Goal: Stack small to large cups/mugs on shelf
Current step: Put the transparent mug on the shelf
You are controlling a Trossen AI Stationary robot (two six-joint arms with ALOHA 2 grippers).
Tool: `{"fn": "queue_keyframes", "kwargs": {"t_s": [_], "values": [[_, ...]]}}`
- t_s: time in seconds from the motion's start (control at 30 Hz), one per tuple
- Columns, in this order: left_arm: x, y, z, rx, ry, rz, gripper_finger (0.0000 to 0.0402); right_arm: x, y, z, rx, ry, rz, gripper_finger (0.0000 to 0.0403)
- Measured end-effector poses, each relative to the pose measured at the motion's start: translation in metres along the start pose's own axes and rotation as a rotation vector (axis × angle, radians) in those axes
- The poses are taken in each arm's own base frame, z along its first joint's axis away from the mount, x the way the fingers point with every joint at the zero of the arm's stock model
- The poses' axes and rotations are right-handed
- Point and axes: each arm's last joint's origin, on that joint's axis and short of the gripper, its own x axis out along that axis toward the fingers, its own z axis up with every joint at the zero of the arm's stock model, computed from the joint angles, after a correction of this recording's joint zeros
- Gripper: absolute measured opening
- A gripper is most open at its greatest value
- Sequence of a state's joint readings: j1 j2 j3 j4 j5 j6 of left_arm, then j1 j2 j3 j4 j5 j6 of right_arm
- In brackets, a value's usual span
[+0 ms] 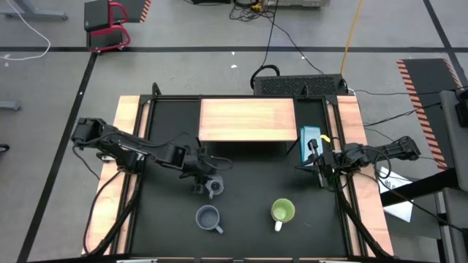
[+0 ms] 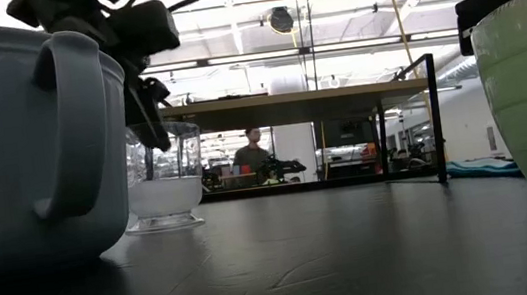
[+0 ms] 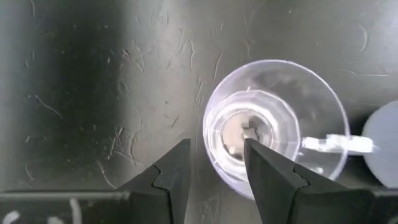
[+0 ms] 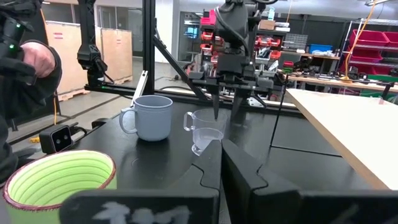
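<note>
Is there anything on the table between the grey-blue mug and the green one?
No. In the high view, only bare black tabletop lies between the grey-blue handled mug and the lime-green mug with a white handle.

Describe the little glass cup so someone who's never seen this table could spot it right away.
Start at the light-wood shelf at the back of the black table. In front of its left end, the left gripper hangs open over the small clear glass cup, one finger inside the rim. Unlike the grey-blue mug just in front of it and the lime-green mug to the right, it is see-through.
</note>
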State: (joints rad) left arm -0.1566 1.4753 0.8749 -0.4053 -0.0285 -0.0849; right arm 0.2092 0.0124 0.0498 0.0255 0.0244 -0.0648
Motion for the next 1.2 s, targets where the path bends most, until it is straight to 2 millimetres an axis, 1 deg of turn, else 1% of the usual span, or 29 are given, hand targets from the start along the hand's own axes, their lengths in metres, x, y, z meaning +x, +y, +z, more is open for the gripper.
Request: {"fn": "queue_keyframes", "kwargs": {"t_s": [0.13,0.3,0.53,0.83,1.2], "values": [[0.009,0.0,-0.001,0.0,0.018,0.002,0.015,0.0,0.0,0.0,0.0,0.0,0.0,0.0],[0.011,0.0,-0.001,0.009,0.025,0.002,0.015,0.0,0.0,0.0,0.0,0.0,0.0,0.0],[0.01,0.0,0.0,0.021,0.018,0.001,0.015,0.0,0.0,0.0,0.0,-0.001,0.0,0.0],[0.002,-0.001,0.012,0.028,-0.001,0.0,0.015,0.0,0.0,0.0,0.0,0.0,0.0,0.0],[0.002,-0.001,0.011,0.028,0.007,0.0,0.015,0.0,0.0,0.0,0.0,0.0,0.001,0.0]]}}
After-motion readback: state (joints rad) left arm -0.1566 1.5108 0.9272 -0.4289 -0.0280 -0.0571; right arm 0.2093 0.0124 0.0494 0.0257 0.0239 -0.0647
